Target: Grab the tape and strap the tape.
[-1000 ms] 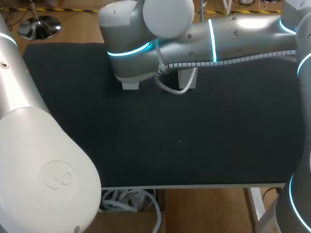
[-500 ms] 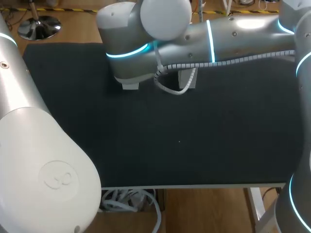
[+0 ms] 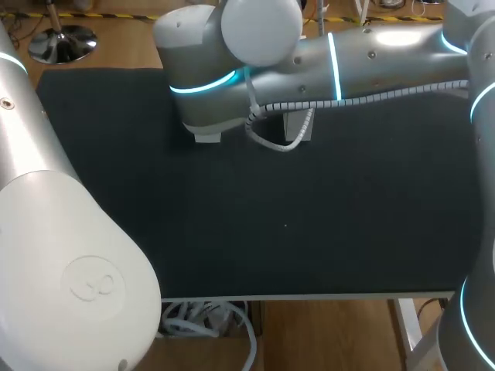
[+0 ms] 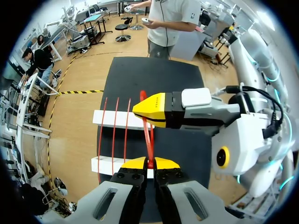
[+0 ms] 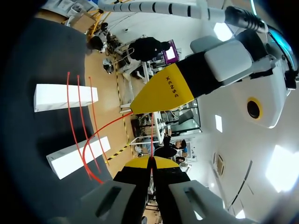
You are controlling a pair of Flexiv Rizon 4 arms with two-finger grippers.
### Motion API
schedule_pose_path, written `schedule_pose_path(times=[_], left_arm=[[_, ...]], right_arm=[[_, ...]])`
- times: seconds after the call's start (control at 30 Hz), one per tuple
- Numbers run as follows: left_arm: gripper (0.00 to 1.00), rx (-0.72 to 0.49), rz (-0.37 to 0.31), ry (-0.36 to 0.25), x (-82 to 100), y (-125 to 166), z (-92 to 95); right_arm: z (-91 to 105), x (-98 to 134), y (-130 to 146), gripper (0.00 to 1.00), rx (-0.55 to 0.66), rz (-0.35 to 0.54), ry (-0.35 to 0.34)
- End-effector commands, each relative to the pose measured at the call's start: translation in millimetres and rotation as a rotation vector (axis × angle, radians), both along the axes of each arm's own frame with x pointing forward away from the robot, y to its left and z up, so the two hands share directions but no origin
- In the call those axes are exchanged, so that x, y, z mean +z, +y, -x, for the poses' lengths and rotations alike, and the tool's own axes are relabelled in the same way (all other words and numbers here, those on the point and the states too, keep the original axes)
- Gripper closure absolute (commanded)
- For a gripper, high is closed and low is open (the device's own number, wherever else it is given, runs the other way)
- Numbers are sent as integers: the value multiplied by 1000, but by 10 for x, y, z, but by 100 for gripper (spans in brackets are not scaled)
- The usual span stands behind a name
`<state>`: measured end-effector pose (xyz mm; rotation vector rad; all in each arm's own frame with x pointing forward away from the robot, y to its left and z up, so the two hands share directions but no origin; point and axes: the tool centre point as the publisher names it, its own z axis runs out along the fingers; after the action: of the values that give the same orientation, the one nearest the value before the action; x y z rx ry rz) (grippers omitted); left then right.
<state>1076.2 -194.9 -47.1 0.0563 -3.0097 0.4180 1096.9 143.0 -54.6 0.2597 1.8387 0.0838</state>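
Note:
The tape is a thin red band. Several strands of it run across two white bars on the black mat. My left gripper is shut on the band high above the nearer bar. My right gripper, fingers together, holds the same band a short way ahead, over the farther bar. In the right wrist view my right gripper is shut on the red tape, which loops down to the bars. The left gripper's yellow tips are close ahead. In the head view both grippers are hidden under my right arm.
The black mat covers the table. My left arm fills the near left corner. Ends of the white bars show under the right arm at the back of the mat. The table's front edge is near.
My right arm's wrist has edged slightly to the left in the head view. Both grips on the tape are unchanged.

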Motion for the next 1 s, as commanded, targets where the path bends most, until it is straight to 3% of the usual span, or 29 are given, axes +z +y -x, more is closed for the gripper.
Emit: schedule_pose_path(times=[0.03,1.0], left_arm=[[100,0,-5,1,12,-3,1],[100,0,-5,1,12,-3,1]], right_arm=[[-20,8,20,100,-5,2,4],[-22,27,65,100,14,-4,1]])
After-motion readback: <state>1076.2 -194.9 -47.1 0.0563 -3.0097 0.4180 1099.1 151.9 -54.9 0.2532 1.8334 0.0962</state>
